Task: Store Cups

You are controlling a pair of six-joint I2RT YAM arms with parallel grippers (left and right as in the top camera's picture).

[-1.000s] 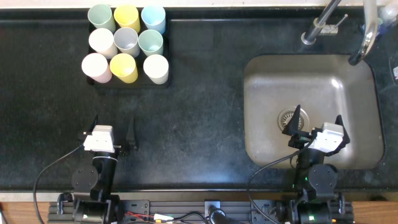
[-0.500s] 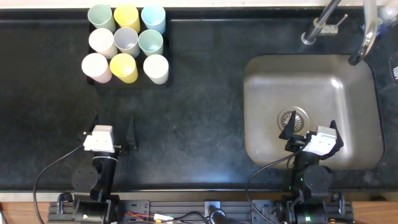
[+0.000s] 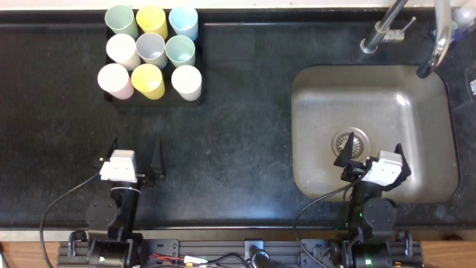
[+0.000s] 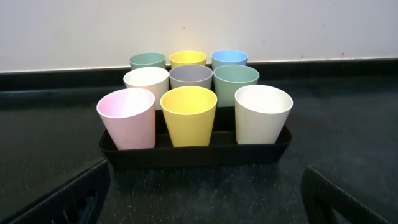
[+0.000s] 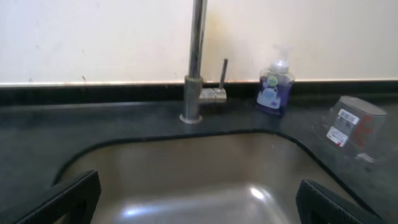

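Observation:
Several pastel cups stand upright in a black tray (image 3: 201,83) (image 4: 199,154) at the back left of the dark counter: a pink cup (image 4: 127,117), a yellow cup (image 4: 188,114) and a cream cup (image 4: 262,113) in the row nearest my left arm. My left gripper (image 3: 135,158) (image 4: 199,193) rests open near the counter's front edge, well short of the tray and holding nothing. My right gripper (image 3: 370,152) (image 5: 199,199) is open over the front part of the steel sink (image 3: 312,89) (image 5: 186,168), also with nothing between its fingers.
A tall faucet (image 3: 387,26) (image 5: 196,59) rises behind the sink. To its right stand a purple soap bottle (image 5: 273,87) and a clear container (image 5: 348,124) lying on the counter. Bare dark counter (image 3: 238,134) lies between tray and sink.
The right gripper drew back slightly toward its base between the oldest frame and now. The left arm and the cups have not moved.

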